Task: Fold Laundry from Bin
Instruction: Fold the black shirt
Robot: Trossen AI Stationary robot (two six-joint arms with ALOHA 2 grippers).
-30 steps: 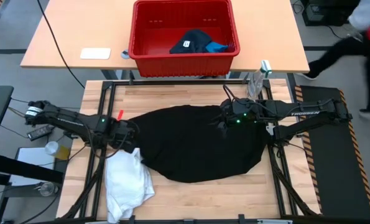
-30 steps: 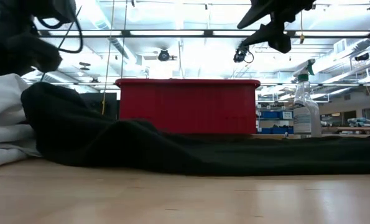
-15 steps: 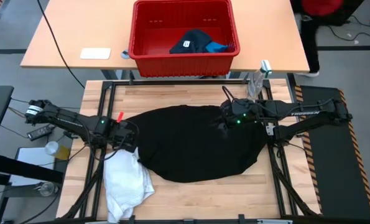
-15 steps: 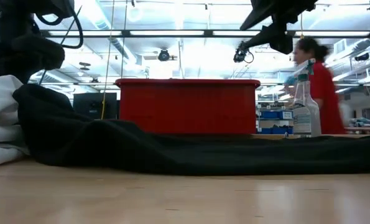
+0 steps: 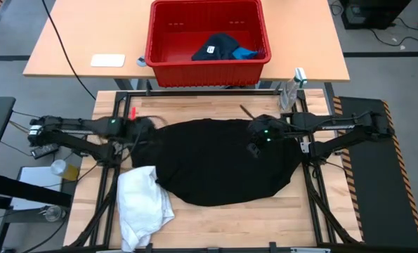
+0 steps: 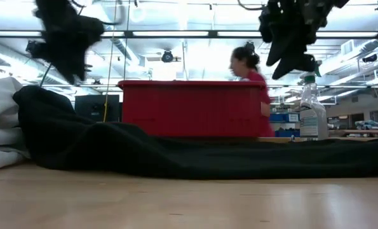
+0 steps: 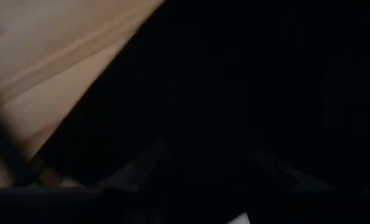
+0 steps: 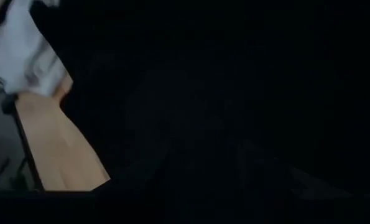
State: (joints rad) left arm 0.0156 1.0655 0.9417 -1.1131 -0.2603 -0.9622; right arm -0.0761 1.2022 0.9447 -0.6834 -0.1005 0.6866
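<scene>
A black garment (image 5: 219,165) lies spread across the wooden table, its left edge heaped against a folded white garment (image 5: 144,207). My left gripper (image 5: 144,128) hangs open above the black garment's far left edge, clear of the cloth in the low view (image 6: 71,67). My right gripper (image 5: 253,147) hangs open over the garment's right half, also well above it (image 6: 289,63). The red bin (image 5: 207,70) stands on the far table with a dark navy garment (image 5: 216,48) and a small blue one (image 5: 245,53) inside.
A spray bottle (image 5: 293,88) stands at the table's far right corner. A white flat object (image 5: 107,60) lies on the far table left of the bin. In the low view a person (image 6: 249,70) is behind the bin, in the room beyond.
My left gripper has risen and swung toward the table's far edge, off the black garment's left edge and away from the white garment. The heaped left edge has settled slightly lower. My right gripper has tipped further down and sunk a little. A person has walked across the room behind.
</scene>
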